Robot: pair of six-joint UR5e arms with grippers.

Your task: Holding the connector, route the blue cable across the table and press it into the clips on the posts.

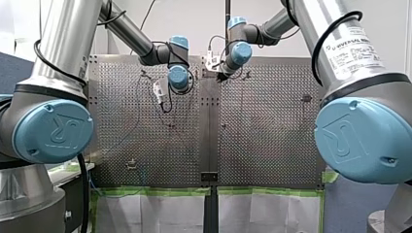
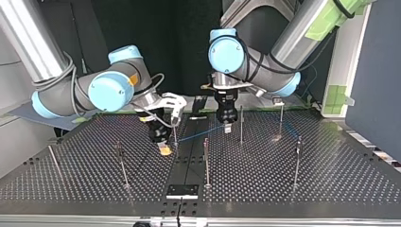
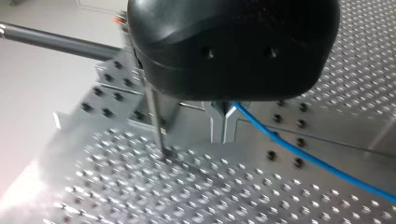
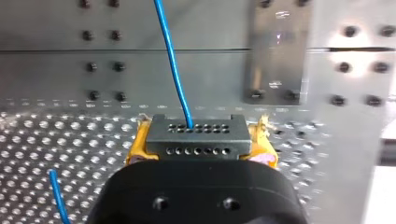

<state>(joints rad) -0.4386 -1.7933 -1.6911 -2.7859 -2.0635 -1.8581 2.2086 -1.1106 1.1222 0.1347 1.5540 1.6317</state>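
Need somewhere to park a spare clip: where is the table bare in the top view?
In the top view, bare table lies between the middle post and the right post, and past it to the edge. Crowded at centre: the blue cable spans between my right end effector and my left end effector.

In the left wrist view, my left gripper's (image 3: 223, 135) black body covers the upper length of a post (image 3: 156, 126) and the spot where the blue cable (image 3: 303, 156) begins, and the cable's far end runs out past the edge. In the right wrist view, my right gripper's (image 4: 201, 135) body hides the lower part of the connector (image 4: 196, 145) clamped between its yellow pads (image 4: 137, 144). In the front view, blue-capped arm joints (image 1: 52, 131) block both sides of the table (image 1: 272, 145) and the cable is too thin to follow; in the top view the clips (image 2: 277, 100) are too small to tell whether it sits in any.
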